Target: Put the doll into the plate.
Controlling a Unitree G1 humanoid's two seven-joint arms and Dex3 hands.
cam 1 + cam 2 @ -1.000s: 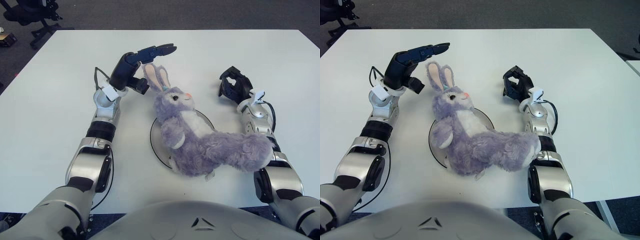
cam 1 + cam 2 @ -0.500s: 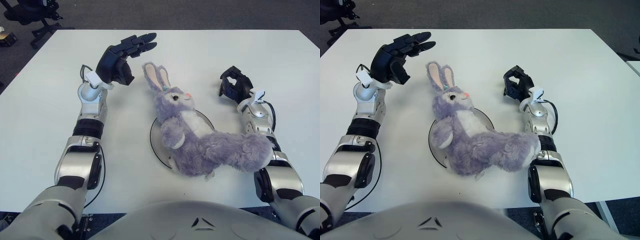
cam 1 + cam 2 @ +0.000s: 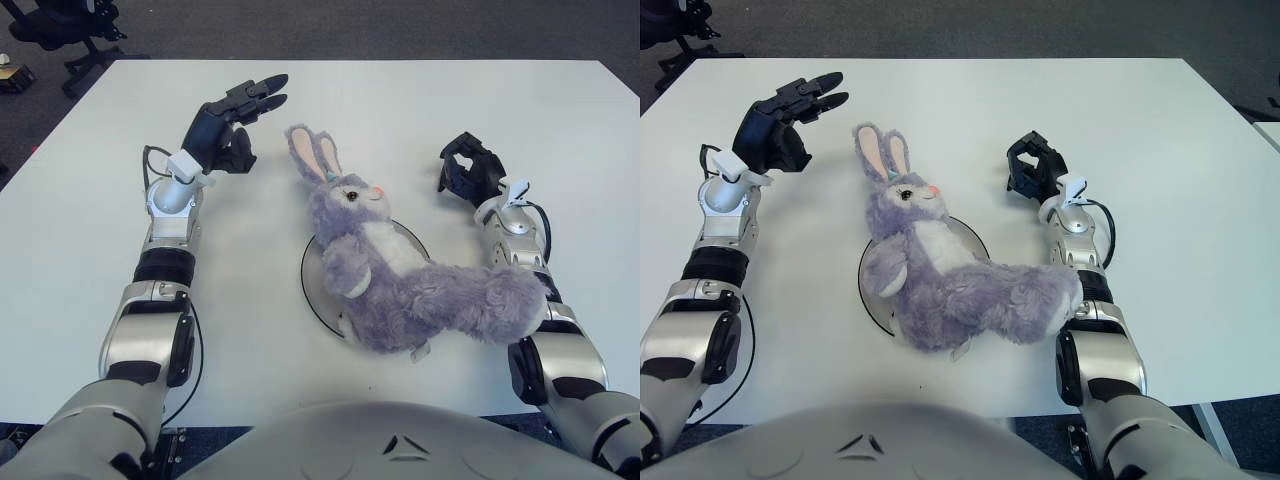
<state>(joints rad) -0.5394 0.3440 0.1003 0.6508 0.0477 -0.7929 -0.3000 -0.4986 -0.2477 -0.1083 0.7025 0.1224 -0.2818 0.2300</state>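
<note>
White table [image 3: 90, 210] carries the doll [image 3: 400, 270] lying across the plate [image 3: 312, 275], ears toward the far edge and legs against the right forearm, the curled, empty right hand [image 3: 468, 172] nearer than the spread-fingered left hand [image 3: 230, 125].

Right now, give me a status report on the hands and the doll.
Left hand open, raised left of the doll. Right hand curled, empty, right of it. Doll lies across the plate, legs hanging past the rim. Nothing in the way.
</note>
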